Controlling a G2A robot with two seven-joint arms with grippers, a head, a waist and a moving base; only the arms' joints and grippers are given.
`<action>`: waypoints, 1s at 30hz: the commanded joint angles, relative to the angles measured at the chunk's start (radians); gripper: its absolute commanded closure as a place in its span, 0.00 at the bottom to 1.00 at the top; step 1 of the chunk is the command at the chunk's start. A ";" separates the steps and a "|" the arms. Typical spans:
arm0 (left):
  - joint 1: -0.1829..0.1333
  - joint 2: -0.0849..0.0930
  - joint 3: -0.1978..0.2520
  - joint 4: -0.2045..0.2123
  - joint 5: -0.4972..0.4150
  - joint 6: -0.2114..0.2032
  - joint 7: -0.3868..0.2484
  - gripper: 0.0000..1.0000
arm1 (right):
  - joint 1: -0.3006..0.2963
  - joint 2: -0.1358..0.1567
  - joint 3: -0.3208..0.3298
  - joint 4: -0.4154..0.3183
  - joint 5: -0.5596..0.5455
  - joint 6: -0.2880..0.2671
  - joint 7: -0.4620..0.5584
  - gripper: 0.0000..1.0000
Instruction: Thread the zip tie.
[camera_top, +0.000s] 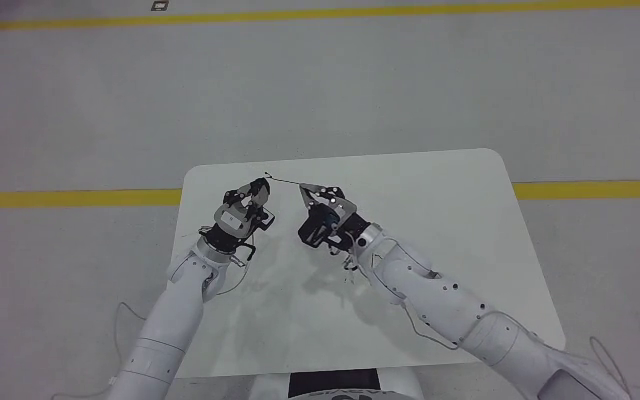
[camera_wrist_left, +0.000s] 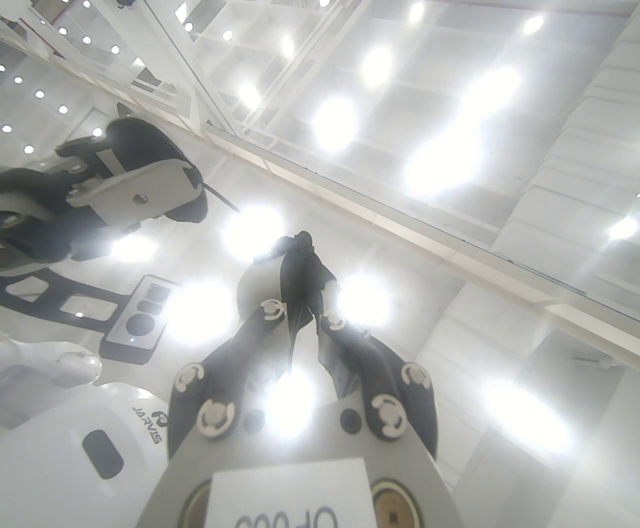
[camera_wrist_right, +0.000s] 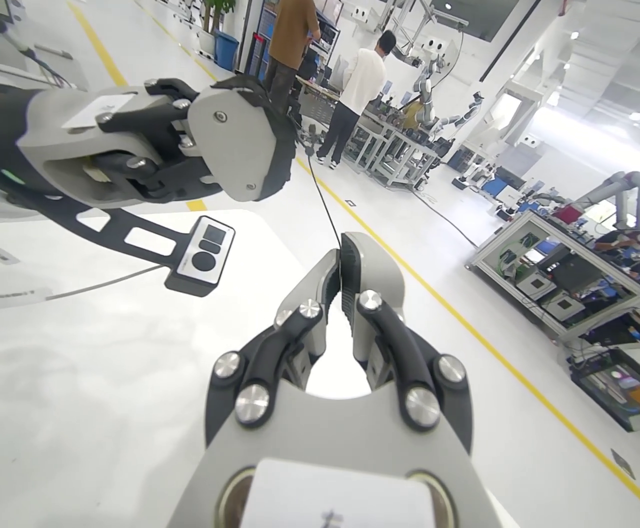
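A thin black zip tie stretches in the air between my two grippers, above the far part of the white table. My right gripper is shut on one stretch of the zip tie. From there the strap runs up to my left gripper. The left gripper is shut on the tie's other end, and a black strand hangs down between its fingers. In the left wrist view, a short tip of the tie pokes out of the right gripper. In the top view the left gripper and right gripper are close together.
Both grippers hover near the table's far edge. A thin grey cable runs from the left wrist's camera back to the left arm. Beyond the table are bare floor with yellow lines and workbenches farther off.
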 joint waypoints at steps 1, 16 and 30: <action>0.000 0.000 0.000 0.000 0.000 0.000 0.000 1.00 | 0.005 0.008 -0.006 -0.009 0.000 0.003 -0.012 1.00; 0.000 0.000 0.000 0.000 0.000 0.000 0.000 1.00 | 0.159 0.107 -0.181 0.000 0.000 0.002 -0.037 1.00; 0.000 0.000 0.000 0.000 0.000 0.000 0.000 1.00 | 0.387 0.190 -0.456 -0.032 0.000 0.049 0.000 1.00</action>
